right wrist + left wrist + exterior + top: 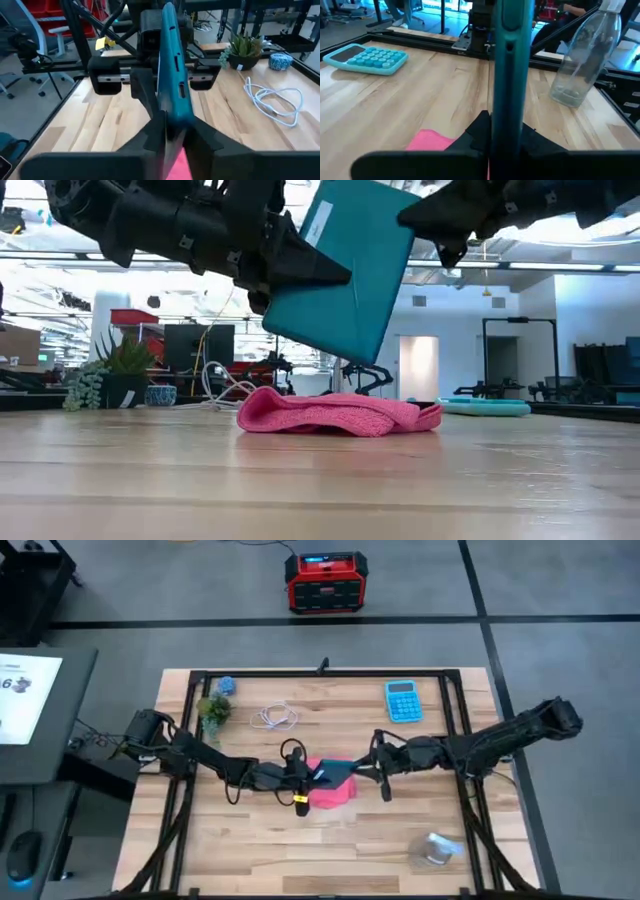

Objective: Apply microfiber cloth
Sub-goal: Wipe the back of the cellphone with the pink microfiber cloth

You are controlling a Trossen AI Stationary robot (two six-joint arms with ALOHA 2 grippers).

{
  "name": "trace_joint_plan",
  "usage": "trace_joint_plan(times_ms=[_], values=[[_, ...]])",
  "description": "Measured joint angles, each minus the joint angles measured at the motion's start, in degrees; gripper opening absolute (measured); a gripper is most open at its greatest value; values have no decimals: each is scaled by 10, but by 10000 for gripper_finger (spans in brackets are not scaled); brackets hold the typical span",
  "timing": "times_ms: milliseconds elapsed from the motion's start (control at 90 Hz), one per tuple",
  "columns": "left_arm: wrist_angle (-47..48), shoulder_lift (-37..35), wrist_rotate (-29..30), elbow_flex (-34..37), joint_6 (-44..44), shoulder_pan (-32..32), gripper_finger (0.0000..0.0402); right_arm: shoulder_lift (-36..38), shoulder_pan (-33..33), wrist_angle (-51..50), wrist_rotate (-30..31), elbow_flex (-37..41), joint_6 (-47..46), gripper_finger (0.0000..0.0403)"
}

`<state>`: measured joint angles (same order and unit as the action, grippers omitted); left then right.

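At table centre, nearest in the low view, a pink cloth (338, 414) is seen lying crumpled flat on the wood, w/ nothing touching it. Directly above it, a teal phone (345, 265) is held tilted in the air, clear of the cloth. It is gripped from both sides: the left gripper (297, 778) is clamped on one edge, the right gripper (372, 769) on the opposite edge; in each wrist view the phone's thin edge is seen pinched between that arm's own dark fingers, so both sets of jaws are closed on the phone.

Handling, as judged: the cloth looks soft, light and limp; it should bunch rather than slide, so it is best pinched at a raised fold or a free corner, approx. at its edge nearest a gripper. One gripper must be freed from the phone first. The phone looks stiff, smooth, prob. slippery and breakable if dropped.

Farther off, a clear bottle (437, 848) stands near the right front of the table. Toward the back a white cable (274, 718) is coiled, w/ a small plant (213, 709) and a blue roll (226, 686) at back left, and a blue calculator (402, 701) at back right. Beyond the table, a red box (325, 582) sits on the floor.
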<state>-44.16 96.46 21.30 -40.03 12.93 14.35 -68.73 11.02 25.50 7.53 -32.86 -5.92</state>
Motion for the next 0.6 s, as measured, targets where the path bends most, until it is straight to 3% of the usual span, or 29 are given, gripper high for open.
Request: trace_joint_plan(times_ms=[156,389,600], values=[[-2,0,5,0,2,-1,13,0,-2,4,0,0,4,148],[5,0,2,0,0,0,13,-36,-4,25,3,-7,20,106],[-2,0,0,0,-3,0,13,-37,-2,3,-3,-32,37,111]])
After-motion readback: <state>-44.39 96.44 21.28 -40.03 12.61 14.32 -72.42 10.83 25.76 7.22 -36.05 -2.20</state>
